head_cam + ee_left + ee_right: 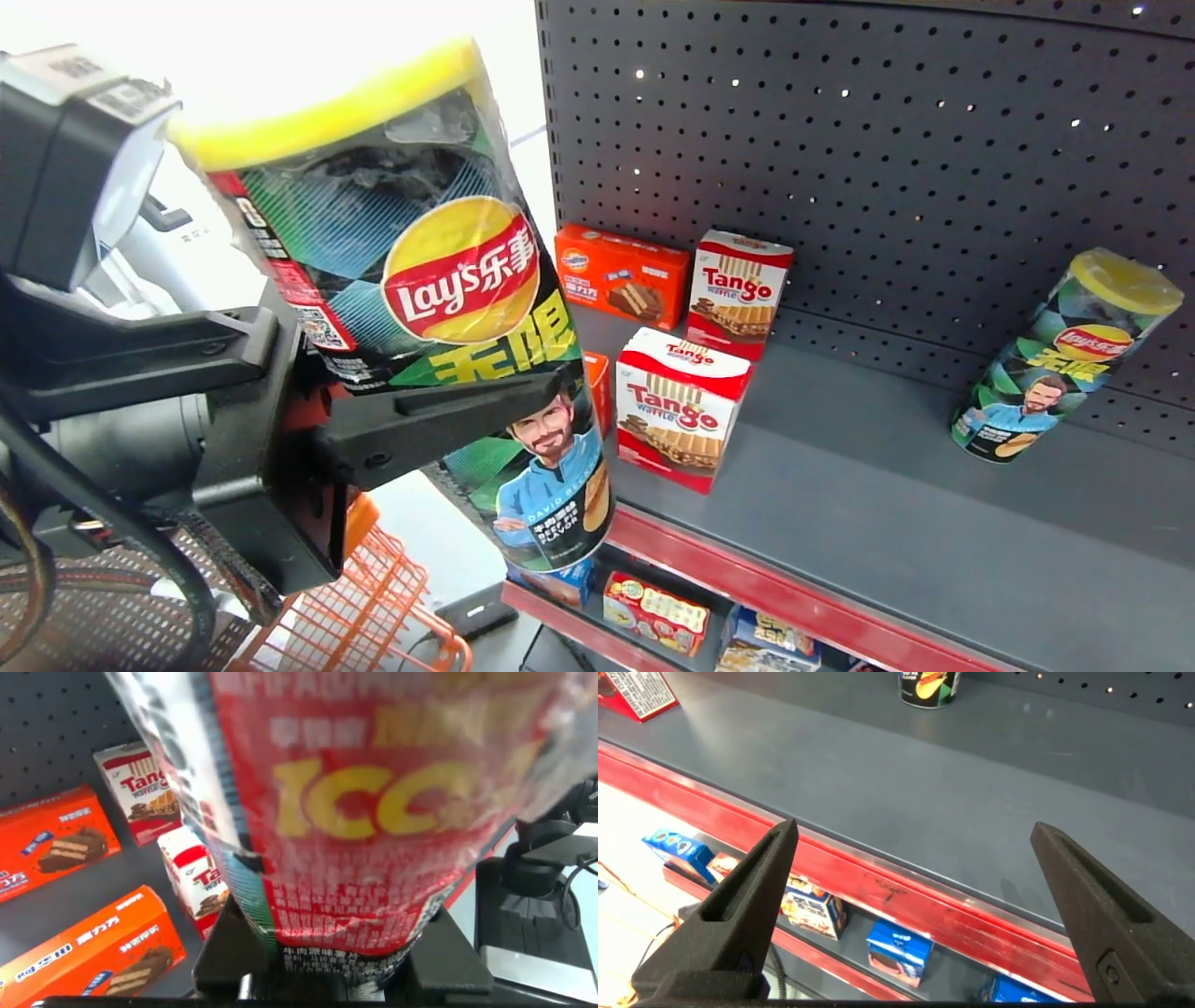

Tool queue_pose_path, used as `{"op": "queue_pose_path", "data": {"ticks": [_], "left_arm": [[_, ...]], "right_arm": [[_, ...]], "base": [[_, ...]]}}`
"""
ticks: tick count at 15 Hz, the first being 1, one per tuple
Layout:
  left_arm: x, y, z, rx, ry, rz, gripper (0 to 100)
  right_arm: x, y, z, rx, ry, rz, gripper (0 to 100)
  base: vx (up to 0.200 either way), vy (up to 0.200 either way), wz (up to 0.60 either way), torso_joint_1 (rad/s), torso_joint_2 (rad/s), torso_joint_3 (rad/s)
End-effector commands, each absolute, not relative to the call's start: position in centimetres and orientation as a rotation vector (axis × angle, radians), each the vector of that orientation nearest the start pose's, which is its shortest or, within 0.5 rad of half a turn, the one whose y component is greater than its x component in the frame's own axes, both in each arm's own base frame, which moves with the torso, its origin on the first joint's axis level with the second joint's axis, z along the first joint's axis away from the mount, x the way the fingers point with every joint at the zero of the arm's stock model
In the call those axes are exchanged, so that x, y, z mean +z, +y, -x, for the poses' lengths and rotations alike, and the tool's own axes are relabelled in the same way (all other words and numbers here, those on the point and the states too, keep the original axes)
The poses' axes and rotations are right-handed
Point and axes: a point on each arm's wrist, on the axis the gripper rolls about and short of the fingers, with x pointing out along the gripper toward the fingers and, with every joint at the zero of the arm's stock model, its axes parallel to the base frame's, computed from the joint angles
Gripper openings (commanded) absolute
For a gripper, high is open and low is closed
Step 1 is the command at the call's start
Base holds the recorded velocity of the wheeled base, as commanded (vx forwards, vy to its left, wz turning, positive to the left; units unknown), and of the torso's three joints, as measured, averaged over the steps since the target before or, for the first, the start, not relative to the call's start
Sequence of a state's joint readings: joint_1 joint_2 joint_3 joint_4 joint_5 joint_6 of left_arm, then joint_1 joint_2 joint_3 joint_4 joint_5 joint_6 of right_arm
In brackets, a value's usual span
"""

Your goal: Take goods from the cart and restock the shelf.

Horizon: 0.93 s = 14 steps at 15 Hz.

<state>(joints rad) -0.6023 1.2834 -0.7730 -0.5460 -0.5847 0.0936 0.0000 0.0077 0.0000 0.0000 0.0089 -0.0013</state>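
Clamping a seemingly tilted chip can (439,280), left gripper (373,401) jaws are closed; right gripper (915,831) jaws gape.

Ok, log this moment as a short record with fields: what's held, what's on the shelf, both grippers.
Held: chip can, in left gripper, raised beside shelf
Left gripper: shut on chip can
Right gripper: open, empty, over shelf's red front edge
On shelf: second chip can, two wafer boxes, two orange biscuit boxes
Cart: orange wire, below left arm
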Motion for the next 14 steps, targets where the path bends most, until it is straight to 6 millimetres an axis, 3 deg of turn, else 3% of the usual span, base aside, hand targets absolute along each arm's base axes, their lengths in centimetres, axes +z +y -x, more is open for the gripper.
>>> {"op": "queue_pose_path", "data": {"ticks": [1, 8, 14], "left_arm": [[27.12, -12.59, -16.1, -1.185, -0.091, -0.082, 0], [27.06, -12.56, -16.11, -1.183, -0.088, -0.082, 0], [26.9, -12.45, -16.12, -1.179, -0.085, -0.082, 0]], "right_arm": [[7.57, 0.02, 2.21, 0.009, 0.009, 0.001, 100], [7.57, 0.02, 2.21, 0.009, 0.009, 0.001, 100], [7.57, 0.02, 2.21, 0.008, 0.009, 0.001, 100]], "base": [[0.0, 0.0, -0.6, 0.002, 0.01, 0.002], [0.0, 0.0, -0.6, 0.004, 0.0, 0.004], [0.0, 0.0, 0.0, 0.0, 0.0, 0.0]]}}
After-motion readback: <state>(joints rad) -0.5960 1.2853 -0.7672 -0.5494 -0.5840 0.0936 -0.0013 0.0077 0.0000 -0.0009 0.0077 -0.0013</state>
